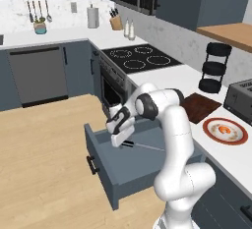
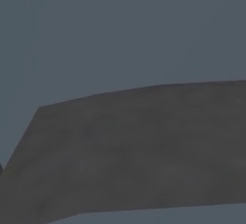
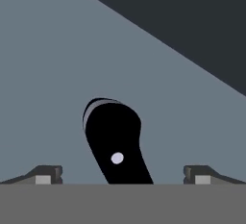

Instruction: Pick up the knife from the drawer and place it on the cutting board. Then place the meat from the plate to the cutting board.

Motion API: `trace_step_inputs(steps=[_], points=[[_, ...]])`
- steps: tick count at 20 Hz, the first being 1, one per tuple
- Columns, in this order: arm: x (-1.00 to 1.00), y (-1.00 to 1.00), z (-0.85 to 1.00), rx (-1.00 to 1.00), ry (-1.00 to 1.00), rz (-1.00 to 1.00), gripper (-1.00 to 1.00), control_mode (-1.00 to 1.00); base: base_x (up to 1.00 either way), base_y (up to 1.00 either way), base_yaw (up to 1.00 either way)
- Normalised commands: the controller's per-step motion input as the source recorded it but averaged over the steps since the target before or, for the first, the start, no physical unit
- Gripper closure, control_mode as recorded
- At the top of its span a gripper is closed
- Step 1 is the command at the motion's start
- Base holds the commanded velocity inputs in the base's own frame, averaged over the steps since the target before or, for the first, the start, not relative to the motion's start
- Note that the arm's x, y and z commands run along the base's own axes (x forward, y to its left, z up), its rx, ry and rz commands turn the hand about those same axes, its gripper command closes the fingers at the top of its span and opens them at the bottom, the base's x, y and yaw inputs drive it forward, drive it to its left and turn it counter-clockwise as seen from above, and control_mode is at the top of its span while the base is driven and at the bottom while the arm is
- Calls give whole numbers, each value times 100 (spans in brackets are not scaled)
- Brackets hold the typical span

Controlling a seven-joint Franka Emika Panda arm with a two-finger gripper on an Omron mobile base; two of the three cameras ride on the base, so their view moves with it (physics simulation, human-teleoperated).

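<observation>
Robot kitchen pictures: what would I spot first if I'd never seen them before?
First the big white arm bending down into the open drawer, its gripper open just above the knife lying inside. Next, on the white counter to the right, the plate with the orange meat, beside the dark cutting board.

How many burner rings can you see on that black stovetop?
4, all on the black stovetop: two at the back, two nearer the front. None looks hidden.
</observation>
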Motion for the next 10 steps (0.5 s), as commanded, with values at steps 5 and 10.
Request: trace_step_inputs(steps=[5, 10], points=[[0, -14, -71, 11, 1, 7, -100, -100, 0, 0, 0], [1, -8, -17, 3, 0, 4, -100, -100, 0, 0, 0]])
